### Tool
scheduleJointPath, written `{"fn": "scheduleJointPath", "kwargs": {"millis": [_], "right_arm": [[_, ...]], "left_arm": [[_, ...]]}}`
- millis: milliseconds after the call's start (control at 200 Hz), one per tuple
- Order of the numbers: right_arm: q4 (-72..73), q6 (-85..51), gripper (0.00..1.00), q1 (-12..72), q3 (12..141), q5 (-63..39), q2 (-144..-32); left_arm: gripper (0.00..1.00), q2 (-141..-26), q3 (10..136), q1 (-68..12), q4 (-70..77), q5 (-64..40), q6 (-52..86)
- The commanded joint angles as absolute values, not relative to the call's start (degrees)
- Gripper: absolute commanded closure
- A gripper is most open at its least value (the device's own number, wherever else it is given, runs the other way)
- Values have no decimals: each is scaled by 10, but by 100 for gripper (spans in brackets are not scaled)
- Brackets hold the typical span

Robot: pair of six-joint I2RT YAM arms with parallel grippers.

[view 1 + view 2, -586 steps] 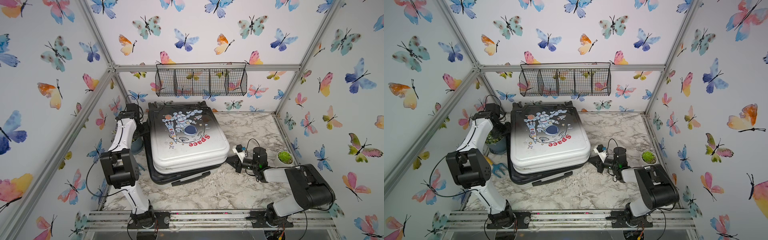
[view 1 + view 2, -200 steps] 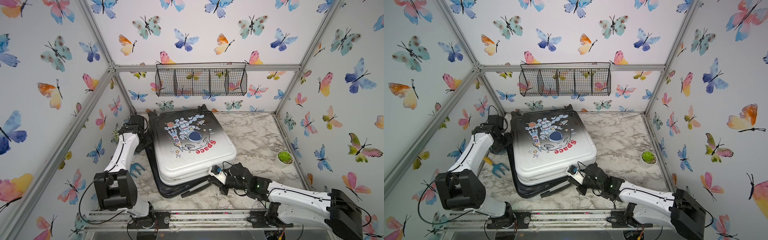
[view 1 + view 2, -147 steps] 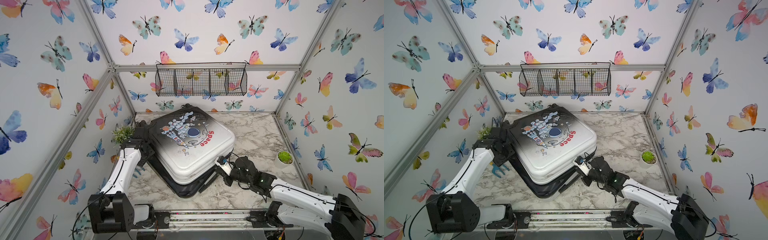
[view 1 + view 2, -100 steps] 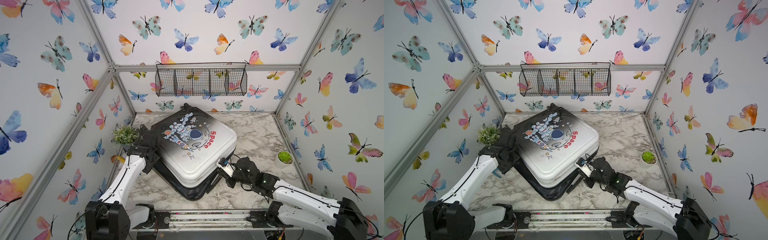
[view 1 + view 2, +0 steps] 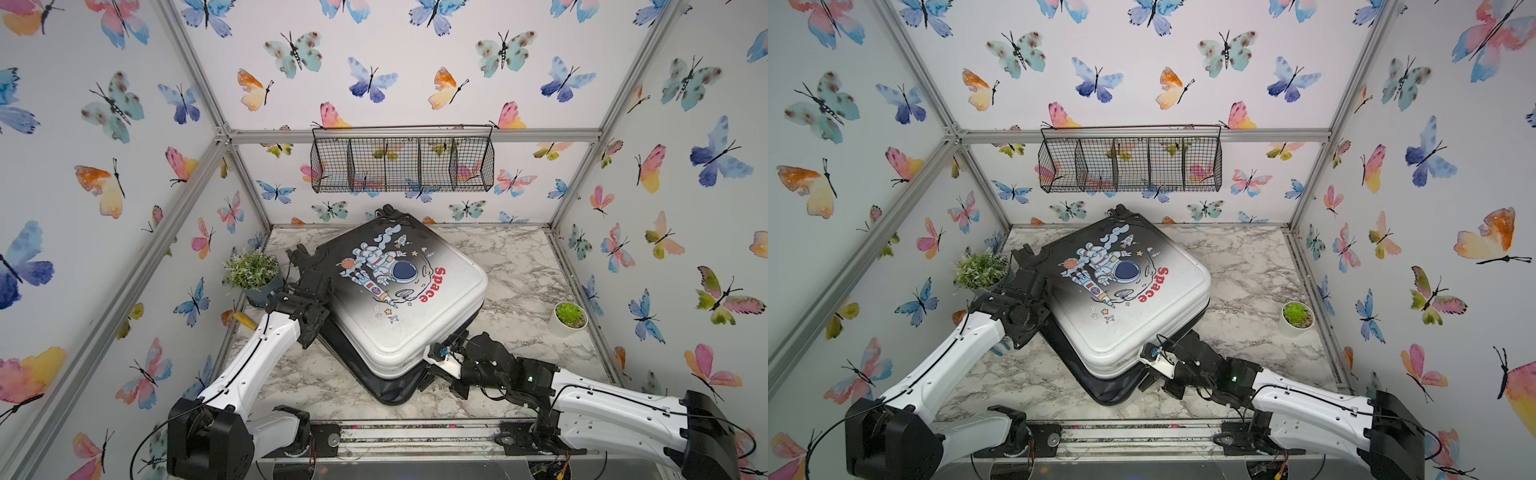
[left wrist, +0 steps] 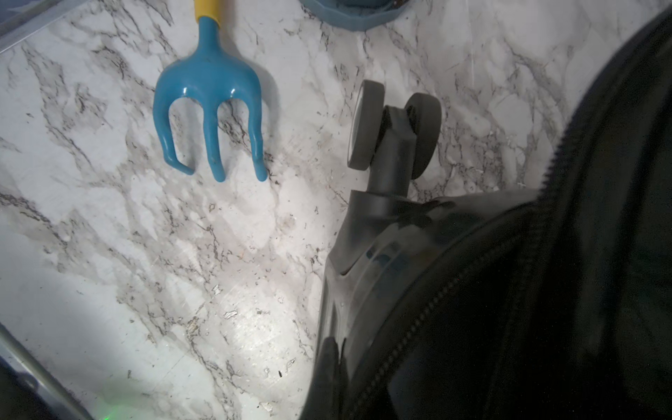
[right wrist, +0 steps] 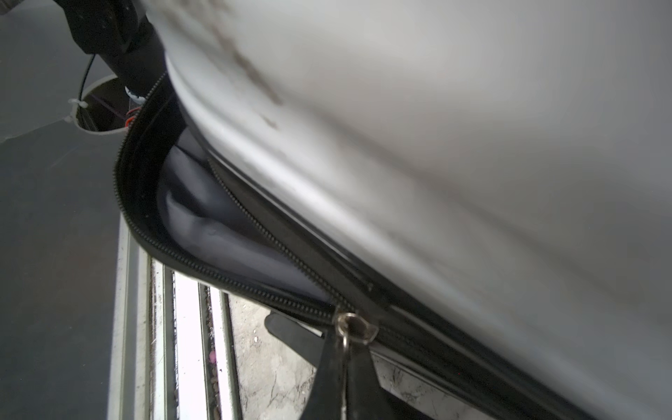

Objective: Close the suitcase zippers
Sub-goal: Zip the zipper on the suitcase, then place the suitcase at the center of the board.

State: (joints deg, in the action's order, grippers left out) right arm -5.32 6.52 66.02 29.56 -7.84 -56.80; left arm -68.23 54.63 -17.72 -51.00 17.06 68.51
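Position: the small hard-shell suitcase (image 5: 409, 303), black fading to white with an astronaut cartoon and red "Space" lettering, lies flat on the grey-veined white marble counter (image 5: 519, 266). It is turned diagonally, with one white corner toward the front rail. In both top views the upper shell sits skewed over the black lower one.

Right side: the right tool (image 7: 343, 367) is at that near corner, fingers pressed together on the dark zipper pull (image 7: 349, 327) with its metal ring. In the right wrist view the thin black zipper band (image 7: 189, 265) gapes on one side of the pull, and the grey fabric lining (image 7: 203, 218) shows in the gap. On the other side the band runs joined.

Left side: the left tool (image 5: 316, 277) is against the case's black edge, near a grey twin wheel (image 6: 394, 127). It is pressed together, but I cannot tell what it grips, if anything.

Surroundings:
- A blue plastic three-pronged rake with a yellow handle (image 6: 211, 94) lies on the counter, apart from the wheel.
- A leafy green plant in a blue-grey pot (image 5: 252, 272) stands beside the left arm.
- A small succulent in a white pot (image 5: 568, 318) is well apart, at the right.
- A black wire basket (image 5: 401, 164) hangs on the back wall.
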Motion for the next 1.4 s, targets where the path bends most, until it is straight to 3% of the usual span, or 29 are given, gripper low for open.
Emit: {"fn": "scheduleJointPath", "kwargs": {"millis": [0,220,506,666,966,1166,1281,1397], "right_arm": [[127,86,98,733,346,-208,-602],[139,47,98,738,319,-201,-528],[204,46,98,767,391,-244,-638],[98,79,98,761,375,-57,-588],[-89,120,98,613,405,-31,-583],[-77,167,98,503,403,-58,-593],[-32,179,98,447,396,-90,-614],[-18,204,98,410,403,-112,-637]], "left_arm": [[100,-672,583,-225,-409,49,806],[100,-693,604,-202,-409,88,760],[100,-711,594,-223,-383,99,805],[100,-688,572,-216,-402,145,793],[100,-636,513,-209,-405,131,806],[100,-578,466,-237,-403,110,837],[92,-580,453,-275,-385,106,852],[75,-602,460,-311,-366,104,856]]}}
